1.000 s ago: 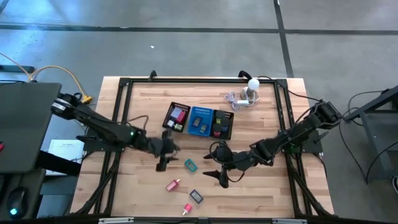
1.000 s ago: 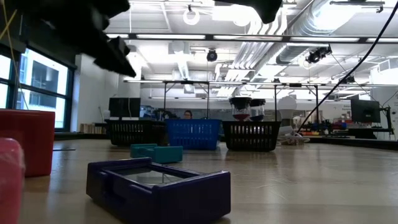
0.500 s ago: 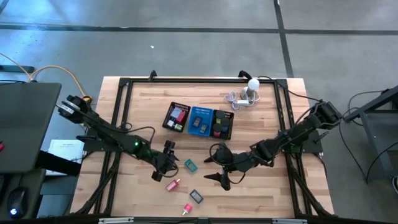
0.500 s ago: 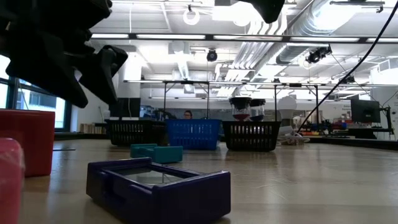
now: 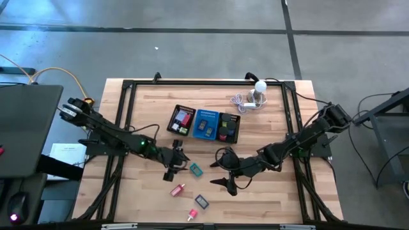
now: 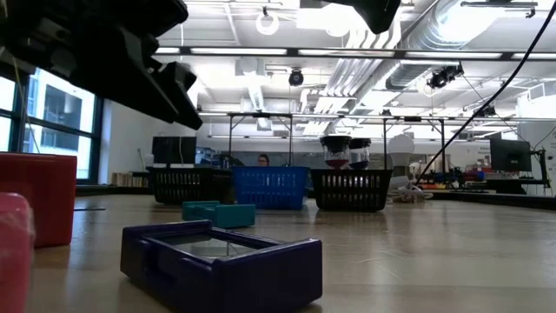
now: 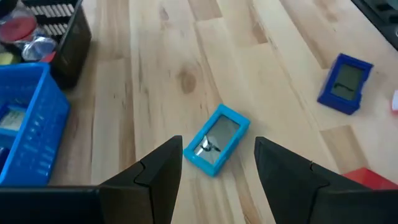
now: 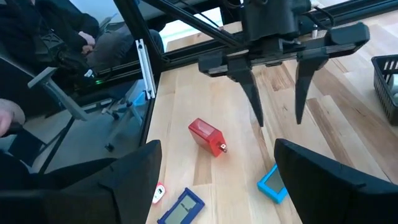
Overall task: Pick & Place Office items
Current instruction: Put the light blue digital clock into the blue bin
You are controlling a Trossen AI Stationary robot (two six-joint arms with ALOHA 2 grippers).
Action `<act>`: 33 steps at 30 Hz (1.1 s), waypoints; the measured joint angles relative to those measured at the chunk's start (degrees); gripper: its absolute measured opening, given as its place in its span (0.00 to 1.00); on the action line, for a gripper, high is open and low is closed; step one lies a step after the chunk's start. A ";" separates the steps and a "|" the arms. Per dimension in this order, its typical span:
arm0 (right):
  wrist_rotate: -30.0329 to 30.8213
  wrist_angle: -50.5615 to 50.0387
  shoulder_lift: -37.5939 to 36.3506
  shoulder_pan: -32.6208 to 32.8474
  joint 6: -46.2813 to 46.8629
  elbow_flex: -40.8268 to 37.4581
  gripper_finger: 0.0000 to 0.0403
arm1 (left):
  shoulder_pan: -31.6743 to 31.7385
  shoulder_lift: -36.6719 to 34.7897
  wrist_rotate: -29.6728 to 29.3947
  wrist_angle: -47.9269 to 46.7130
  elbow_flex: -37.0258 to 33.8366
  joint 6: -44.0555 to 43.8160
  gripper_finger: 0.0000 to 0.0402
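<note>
Left pincer (image 5: pixel 174 165) hovers released over teal block (image 7: pixel 216 138); right pincer (image 5: pixel 225 179) released nearby; mesh tray (image 5: pixel 238 130) holds small items.

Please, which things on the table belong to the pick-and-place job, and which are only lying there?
Job:
teal block
red piece
blue block
pink piece
left gripper, open, near the teal block
right gripper, open, waiting

Lying about:
black mesh tray
white ball-topped gadget

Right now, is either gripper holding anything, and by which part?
Nothing is held. The left gripper hangs open above the teal case; the right gripper is open and empty too.
</note>
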 joint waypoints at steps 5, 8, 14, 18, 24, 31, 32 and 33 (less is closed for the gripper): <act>0.01 -0.12 0.00 0.00 -0.02 0.00 0.75 | -0.23 0.02 9.09 1.05 0.00 2.74 0.48; 0.14 -0.12 0.00 0.00 -0.02 0.00 0.75 | 1.68 0.04 11.75 0.67 0.00 0.08 0.48; 0.18 -0.07 0.00 0.00 0.20 0.00 0.75 | 3.50 0.35 15.19 0.25 -0.02 1.05 0.48; 0.18 -0.06 0.00 0.00 0.27 0.00 0.75 | 3.50 1.13 18.10 0.88 -0.06 4.55 0.51; 0.19 -0.05 0.00 0.00 0.35 0.00 0.75 | 4.10 1.99 16.99 1.57 -0.06 4.78 0.60; 0.18 -0.08 0.00 0.00 0.39 0.00 0.75 | 4.87 1.90 15.55 2.42 -0.04 2.26 0.63; 0.18 -0.08 0.00 0.00 0.39 0.00 0.75 | 4.80 1.90 14.38 3.01 -0.04 1.85 0.63; 0.18 -0.08 0.00 0.00 0.39 0.00 0.75 | 4.63 1.90 13.07 3.74 -0.04 1.26 0.63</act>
